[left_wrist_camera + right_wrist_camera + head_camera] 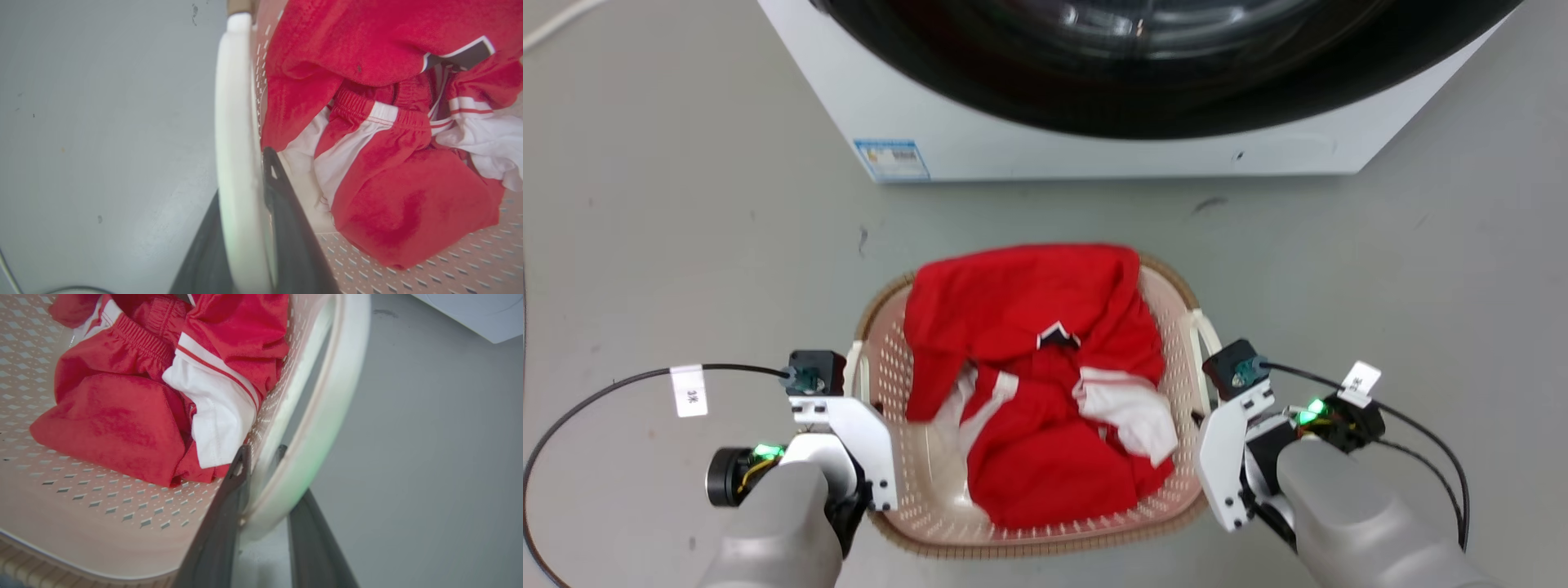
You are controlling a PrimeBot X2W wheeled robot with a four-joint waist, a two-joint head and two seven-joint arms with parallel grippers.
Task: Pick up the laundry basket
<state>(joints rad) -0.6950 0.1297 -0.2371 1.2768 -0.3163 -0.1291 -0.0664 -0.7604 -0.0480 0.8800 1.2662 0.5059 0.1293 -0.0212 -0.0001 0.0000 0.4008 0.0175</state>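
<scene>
the laundry basket [894, 359] is sitting on the grey floor [686, 204], with the front-loading washing machine [1094, 147] standing at its 12 o'clock, a strip of floor lying between them. a red-and-white sports kit [1029, 384] is lying crumpled inside, its top edge draping over the rim at 12 o'clock.

the left gripper [854, 384] is reaching in at the basket's 9 o'clock. seen from its wrist, its two dark fingers [286, 228] are clenching the white left handle [235, 143], one on the floor side and one on the basket side, both pressing against the plastic.

the right gripper [1213, 384] is working at 3 o'clock. in its wrist view its fingers [229, 506] are grasping the white right handle [327, 416] from either side, the inner finger lying against the perforated pink wall.

whether the basket is touching the floor i cannot tell.
</scene>
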